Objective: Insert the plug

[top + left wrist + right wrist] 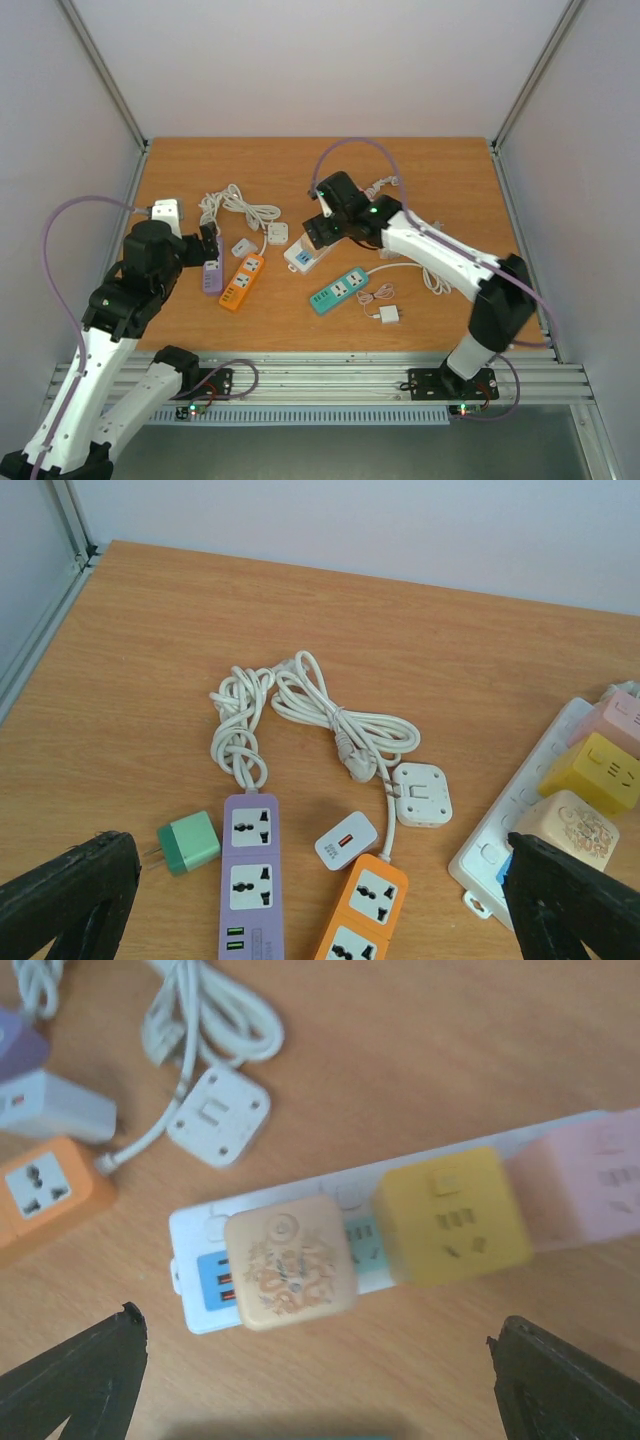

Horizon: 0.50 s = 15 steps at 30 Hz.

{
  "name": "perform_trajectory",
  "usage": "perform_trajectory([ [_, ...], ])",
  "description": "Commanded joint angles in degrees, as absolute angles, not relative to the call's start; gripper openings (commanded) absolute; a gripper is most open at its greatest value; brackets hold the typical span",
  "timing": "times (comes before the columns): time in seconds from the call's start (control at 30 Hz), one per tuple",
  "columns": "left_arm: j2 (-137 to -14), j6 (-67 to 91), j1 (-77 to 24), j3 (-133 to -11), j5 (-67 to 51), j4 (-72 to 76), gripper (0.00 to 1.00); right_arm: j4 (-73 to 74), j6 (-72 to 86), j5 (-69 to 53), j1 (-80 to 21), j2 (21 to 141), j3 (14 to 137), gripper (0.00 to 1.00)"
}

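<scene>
The table (450, 180) is matte orange-brown wood grain, closed in by plain pale walls (300, 60). A ribbed alu. rail (350, 375) runs along the near edge, where both arms are bolted.

The green plug (190, 842) is a small rounded cube of smooth plastic. It lies flat on the table just left of the purple strip (251, 880), w/ its two metal prongs pointing away from that strip. An orange strip (365, 910) lies just right of the purple one, and a teal strip (340, 290) sits further right. A glossy white cable (300, 705) is bundled in loose loops above them.

The long white strip (195, 1225) carries three cube adapters in a row: beige (290, 1275), yellow (452, 1215) and pink (580, 1185). The beige one has a gold ornamental print (too blurred to read).

The left fingers (70, 895) are spread wide above the purple strip, holding nothing. The right fingers (70, 1375) are likewise spread wide, over the white strip.
</scene>
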<state>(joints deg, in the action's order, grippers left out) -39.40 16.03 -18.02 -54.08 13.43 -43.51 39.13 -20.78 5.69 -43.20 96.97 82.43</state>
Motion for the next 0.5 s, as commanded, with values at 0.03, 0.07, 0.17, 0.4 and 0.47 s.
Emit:
perform_trajectory([
  [0.03, -39.6, 15.9, -17.8, -53.8, 11.6, -41.3, 0.99, 36.1, -12.5, 19.2, -41.5, 87.2, 74.6, 0.94],
  [0.07, -39.5, 16.1, -17.8, -53.8, 11.1, -41.1, 0.99, 36.5, -10.6, 20.9, -40.4, 86.2, 73.3, 0.94],
  [0.17, -39.7, 16.3, -17.8, -53.9, 8.4, -40.5, 0.99, 38.6, -4.2, 22.8, -34.9, 84.9, 69.9, 0.94],
  [0.4, -39.6, 16.0, -17.8, -53.6, 5.1, -39.5, 0.99, 39.8, 3.3, 16.6, -24.0, 89.3, 65.7, 0.96],
  [0.47, -39.8, 15.9, -17.8, -53.6, 5.2, -39.6, 0.99, 40.1, 2.4, 17.1, -23.6, 91.5, 66.3, 0.96],
])
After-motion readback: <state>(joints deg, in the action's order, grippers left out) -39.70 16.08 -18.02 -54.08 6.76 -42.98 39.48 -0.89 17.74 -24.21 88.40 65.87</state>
